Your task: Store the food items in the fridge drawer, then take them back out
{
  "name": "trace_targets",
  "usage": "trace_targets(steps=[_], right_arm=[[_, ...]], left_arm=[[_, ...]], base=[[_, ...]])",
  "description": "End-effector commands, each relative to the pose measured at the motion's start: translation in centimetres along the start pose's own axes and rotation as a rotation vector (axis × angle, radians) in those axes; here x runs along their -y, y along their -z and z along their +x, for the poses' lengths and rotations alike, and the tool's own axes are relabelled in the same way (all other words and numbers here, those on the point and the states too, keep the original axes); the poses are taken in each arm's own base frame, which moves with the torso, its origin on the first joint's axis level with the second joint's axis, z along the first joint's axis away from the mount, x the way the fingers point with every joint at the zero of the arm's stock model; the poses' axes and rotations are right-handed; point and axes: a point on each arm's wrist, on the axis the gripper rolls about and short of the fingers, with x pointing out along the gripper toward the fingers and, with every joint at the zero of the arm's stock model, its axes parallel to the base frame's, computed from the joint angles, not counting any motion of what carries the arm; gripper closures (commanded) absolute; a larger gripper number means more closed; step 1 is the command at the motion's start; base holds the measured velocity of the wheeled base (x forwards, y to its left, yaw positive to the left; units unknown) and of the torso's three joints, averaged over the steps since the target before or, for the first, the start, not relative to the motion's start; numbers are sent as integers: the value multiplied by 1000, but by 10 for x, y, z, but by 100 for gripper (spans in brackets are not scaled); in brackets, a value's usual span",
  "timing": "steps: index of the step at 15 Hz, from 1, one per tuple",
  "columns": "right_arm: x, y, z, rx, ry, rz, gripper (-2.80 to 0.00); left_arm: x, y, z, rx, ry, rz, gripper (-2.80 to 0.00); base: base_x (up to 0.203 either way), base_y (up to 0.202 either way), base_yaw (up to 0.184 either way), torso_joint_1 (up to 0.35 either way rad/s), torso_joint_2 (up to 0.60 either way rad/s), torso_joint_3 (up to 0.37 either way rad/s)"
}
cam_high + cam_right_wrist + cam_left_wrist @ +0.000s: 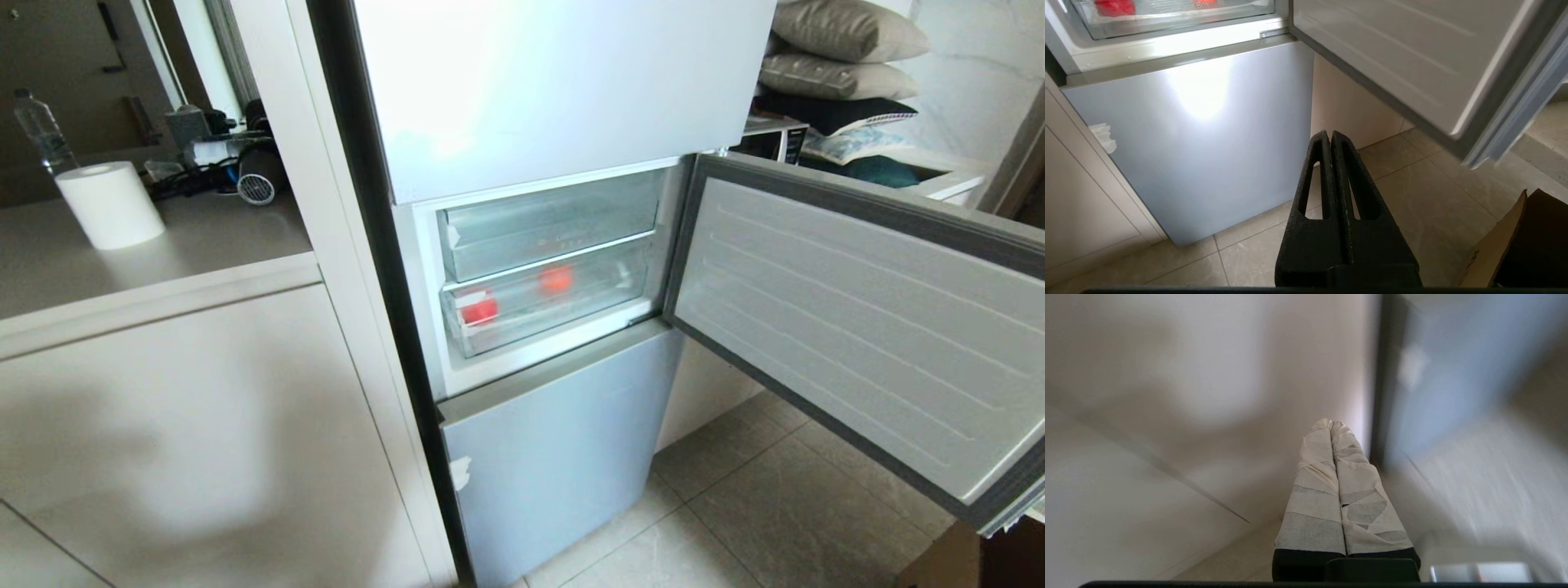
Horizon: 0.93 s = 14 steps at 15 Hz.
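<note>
The fridge's middle door (857,327) stands swung wide to the right. Behind it two clear bins sit pushed in, one above the other. The lower one, the fridge drawer (547,306), holds two red food items: one (479,310) near its left front corner, another (556,279) further back toward the middle.

Neither hand appears in the head view. The right hand (1331,136) is clenched, its black fingers pressed together and holding nothing. It hangs low before the blue-grey lower door panel (1200,134), above the tiled floor (1412,196), well below the drawer and its contents.

The left hand (1332,424) is likewise clenched and empty, its taped fingers meeting at the tips. It points at a pale cabinet face (1188,396) just beside the fridge's dark edge, well apart from the food.
</note>
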Motion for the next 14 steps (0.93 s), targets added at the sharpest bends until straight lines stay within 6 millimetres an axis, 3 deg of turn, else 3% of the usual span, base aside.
trace_targets(steps=[1, 3, 10, 14], right_arm=[[0, 0, 0, 1, 0, 1, 0], [0, 0, 0, 1, -1, 1, 0], [0, 0, 0, 1, -1, 1, 0], [0, 0, 0, 1, 1, -2, 0]], left_arm=[[3, 10, -2, 15, 88, 13, 0], [3, 11, -2, 21, 186, -1, 0], [2, 11, -2, 23, 66, -119, 0], [3, 18, -18, 242, 34, -100, 0]], base=[[0, 0, 0, 0, 0, 0], [0, 0, 0, 0, 0, 0], [0, 0, 0, 0, 0, 0], [0, 0, 0, 0, 0, 0]])
